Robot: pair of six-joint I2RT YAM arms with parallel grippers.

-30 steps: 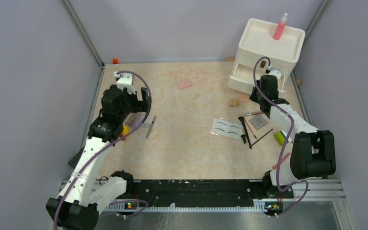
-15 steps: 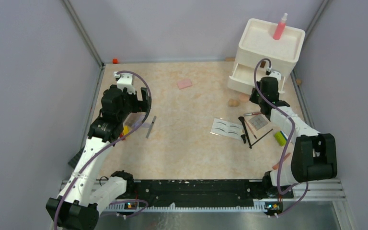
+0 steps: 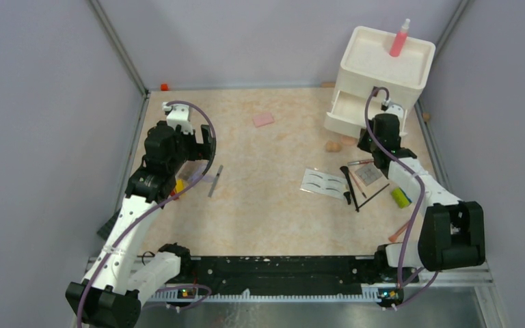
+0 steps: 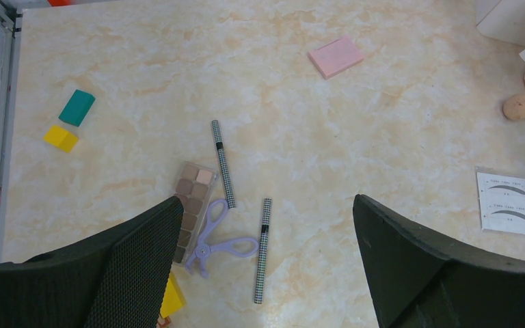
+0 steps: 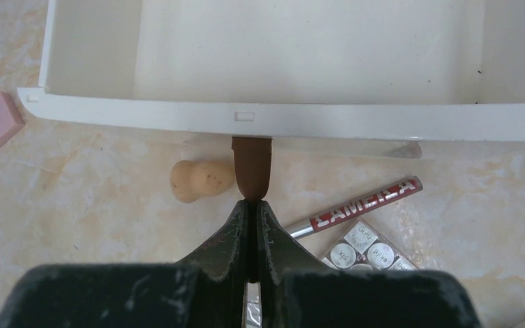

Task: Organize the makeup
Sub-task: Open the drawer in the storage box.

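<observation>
your right tool [image 5: 251, 205] is pressed together on a thin brown strip [image 5: 251, 171]. the strip's far end sits right at the front lip of the open drawer [image 5: 260, 123] in the white organizer [image 3: 383, 68]. the strip is the drawer's pull tab. the step in hand reads as pulling the drawer open by this strip. the next move calls for letting go of the strip. spread the fingers, and it stays on the drawer.

the rest of the makeup is scattered. the pink spray bottle [image 3: 399, 37] stands upright in the organizer's top tray. near your right tool lie a peach sponge [image 5: 198, 180], a silver tube [image 5: 355, 208] with a red label, and a compact of round pans [image 5: 362, 249]. the eyebrow card [image 3: 323, 183] and thin brushes [image 3: 347, 184] lie just beside that cluster. the pink pad [image 4: 335, 57] lies well apart from them.

your left tool [image 4: 266, 203] is spread wide and holds nothing. it hangs above an eyeshadow palette [image 4: 193, 198], a lilac scissor-shaped piece [image 4: 222, 242] and two checkered pencils [image 4: 223, 164]. leave the teal block [image 4: 76, 107] and yellow block [image 4: 61, 138] alone. most of the sorting looks to be ahead of you.
</observation>
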